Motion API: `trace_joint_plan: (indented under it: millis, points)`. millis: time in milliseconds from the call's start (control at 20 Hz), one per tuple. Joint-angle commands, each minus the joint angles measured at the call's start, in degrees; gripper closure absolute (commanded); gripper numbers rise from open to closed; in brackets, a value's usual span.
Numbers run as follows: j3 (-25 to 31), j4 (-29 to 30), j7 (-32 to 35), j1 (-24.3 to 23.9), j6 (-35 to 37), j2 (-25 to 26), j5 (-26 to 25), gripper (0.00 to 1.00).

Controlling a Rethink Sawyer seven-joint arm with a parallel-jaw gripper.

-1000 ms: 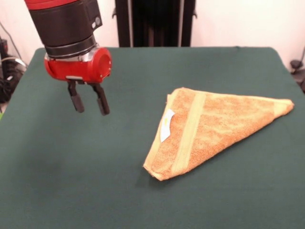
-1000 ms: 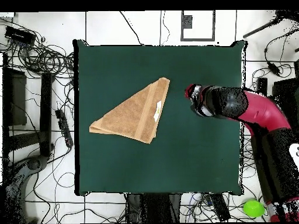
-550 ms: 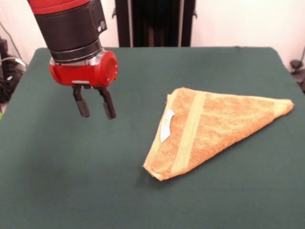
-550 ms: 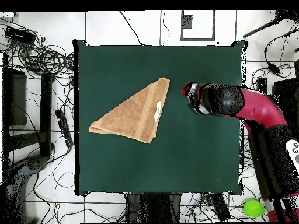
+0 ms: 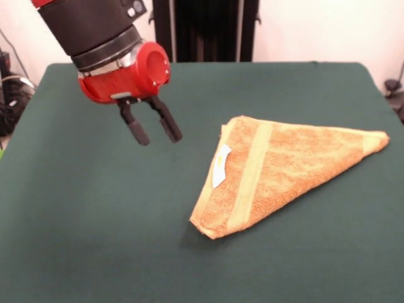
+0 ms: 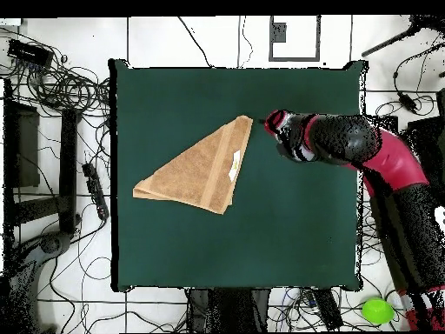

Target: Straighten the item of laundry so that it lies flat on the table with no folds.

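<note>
Orange-tan terry towel [image 5: 278, 173]: one, folded into a triangle, two layers; lies toward the right edge of the tabletop in the front view, one pointed corner close to that edge.
Woven band [image 5: 250, 175]: one visible, flat and paler, running across the towel near its short side.
Label [image 5: 219, 170]: one, small and white, at the towel's short edge, beside the band.
Table [image 5: 88, 233]: one, dark green felt-like cover, much larger than the towel.
Gripper [image 5: 155, 130]: one, red housing with two black fingers [image 5: 137, 130], tilted, hanging above the felt near the far left part of the tabletop in the front view; apart from the towel, short of its nearest corner.
Pincer state: fingers spread with a clear gap, nothing between them.
Overhead check: gripper [image 6: 266, 122] sits just beside the towel's [image 6: 195, 170] upper corner.
Floor: cables [image 6: 61, 83] around the table.
</note>
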Motion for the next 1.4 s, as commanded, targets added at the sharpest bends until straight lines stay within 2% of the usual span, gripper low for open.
trace_joint_plan:
  millis: [50,250,550,850,1050,1150,1400]
  points:
    - [8.23,4.07,-18.00,-1.24,8.91,6.17,1.88,0.00]
    - [8.80,0.55,-20.86,-1.72,8.57,10.27,-0.78,0.00]
    - [7.06,-2.54,-19.78,-0.19,6.40,11.25,-5.30,0.00]
    - [8.28,-0.59,-16.27,-0.68,3.53,11.48,-6.78,0.00]
    - [10.70,1.80,-12.84,-1.94,2.75,12.38,-4.76,0.00]
    - [11.82,2.30,-12.66,-2.59,2.24,13.68,-4.01,0.00]
    - [11.31,1.46,-13.92,-2.67,1.85,14.70,-6.67,0.00]
